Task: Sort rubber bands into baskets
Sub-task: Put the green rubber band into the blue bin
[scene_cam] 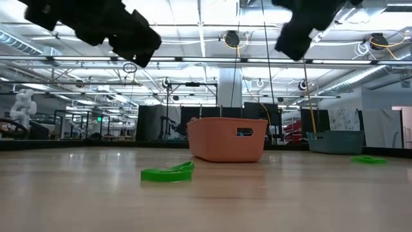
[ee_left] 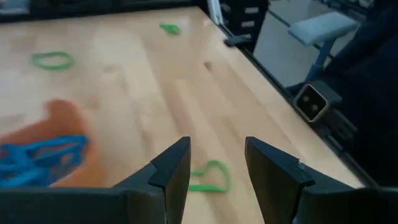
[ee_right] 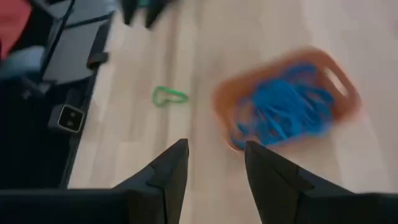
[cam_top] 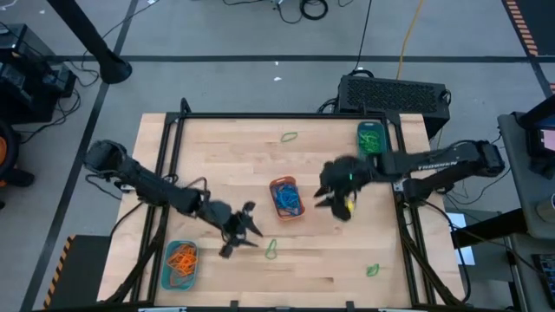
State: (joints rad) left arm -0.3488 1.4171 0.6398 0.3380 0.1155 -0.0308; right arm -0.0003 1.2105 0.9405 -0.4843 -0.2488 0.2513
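Note:
The orange basket (cam_top: 286, 198) at the table's middle holds blue rubber bands (ee_right: 283, 106). A teal basket (cam_top: 180, 264) at the near left holds orange bands. A second teal basket (cam_top: 370, 139) at the far right holds green bands. Single green bands lie flat on the table at the far middle (cam_top: 289, 136), near middle (cam_top: 271, 250) and near right (cam_top: 373, 270). My left gripper (cam_top: 251, 221) is open and empty above the table, and the near-middle green band (ee_left: 210, 177) lies just beyond its fingers. My right gripper (cam_top: 323, 195) is open and empty above the table, to the right of the orange basket.
A black frame rail (cam_top: 173, 147) runs along the table's left, far and right sides. A black box (cam_top: 395, 94) stands behind the far right corner. In the low view both arms hang well above the tabletop, and the green band (scene_cam: 168, 173) lies in front of the orange basket (scene_cam: 228, 138).

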